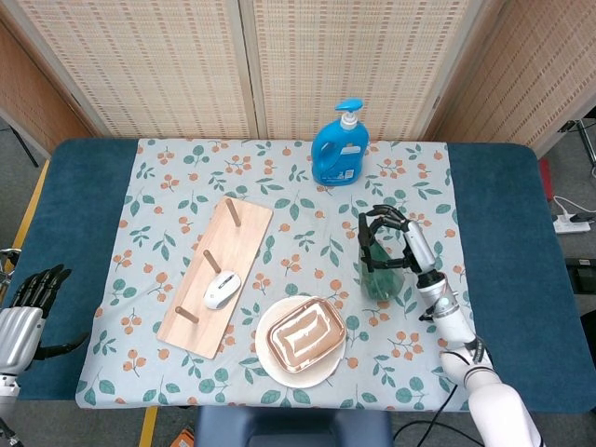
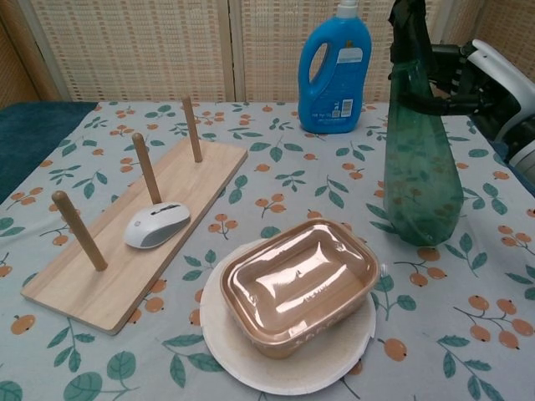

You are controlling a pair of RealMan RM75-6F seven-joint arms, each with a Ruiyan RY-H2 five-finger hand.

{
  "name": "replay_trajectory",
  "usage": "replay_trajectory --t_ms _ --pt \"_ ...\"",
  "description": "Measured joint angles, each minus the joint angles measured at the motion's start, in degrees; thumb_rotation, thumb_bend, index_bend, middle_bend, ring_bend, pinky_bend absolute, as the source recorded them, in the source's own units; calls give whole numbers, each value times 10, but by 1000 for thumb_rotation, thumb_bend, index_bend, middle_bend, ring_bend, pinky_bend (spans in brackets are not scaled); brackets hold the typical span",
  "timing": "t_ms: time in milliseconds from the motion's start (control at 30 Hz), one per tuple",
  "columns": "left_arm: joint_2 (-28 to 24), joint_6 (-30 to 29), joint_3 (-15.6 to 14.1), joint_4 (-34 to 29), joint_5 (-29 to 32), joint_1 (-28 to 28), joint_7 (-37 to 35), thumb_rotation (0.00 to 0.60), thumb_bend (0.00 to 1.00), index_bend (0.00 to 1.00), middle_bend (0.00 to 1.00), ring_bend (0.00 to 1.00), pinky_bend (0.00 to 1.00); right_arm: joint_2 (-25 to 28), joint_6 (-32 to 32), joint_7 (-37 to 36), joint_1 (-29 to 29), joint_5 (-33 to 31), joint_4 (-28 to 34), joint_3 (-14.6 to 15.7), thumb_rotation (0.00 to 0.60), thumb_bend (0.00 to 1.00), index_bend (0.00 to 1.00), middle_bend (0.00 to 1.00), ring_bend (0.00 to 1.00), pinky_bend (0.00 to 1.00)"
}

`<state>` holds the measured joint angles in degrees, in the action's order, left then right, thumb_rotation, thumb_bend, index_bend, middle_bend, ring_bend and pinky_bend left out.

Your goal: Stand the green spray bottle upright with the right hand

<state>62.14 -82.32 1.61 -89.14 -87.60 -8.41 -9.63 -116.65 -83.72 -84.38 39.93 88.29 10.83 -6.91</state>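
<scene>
- head view: the green spray bottle (image 1: 381, 276) is leaning at about 2 o'clock from the plate (image 1: 270, 358), right of the pegged board (image 1: 216, 277). the right hand (image 1: 399, 239) is wrapping its fingers around the bottle's neck. the left hand (image 1: 23, 303) is hanging off the table's edge at 9 o'clock, fingers apart, grasping nothing.
- chest view: the bottle is still tilted, its top leaning left, with the blue detergent jug (image 2: 334, 67) at 11 o'clock from it.
- judgement: uprighting looks nearly done; straightening it first, then loosening the fingers slowly and drawing straight away should avoid tipping it.
</scene>
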Motion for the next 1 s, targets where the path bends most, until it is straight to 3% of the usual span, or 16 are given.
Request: replay_trajectory --t_ms 1000 --pt "0 0 0 0 0 0 0 600 143 0 0 0 30 30 -4 44 -29 13 18 34 600 95 655 602 280 225"
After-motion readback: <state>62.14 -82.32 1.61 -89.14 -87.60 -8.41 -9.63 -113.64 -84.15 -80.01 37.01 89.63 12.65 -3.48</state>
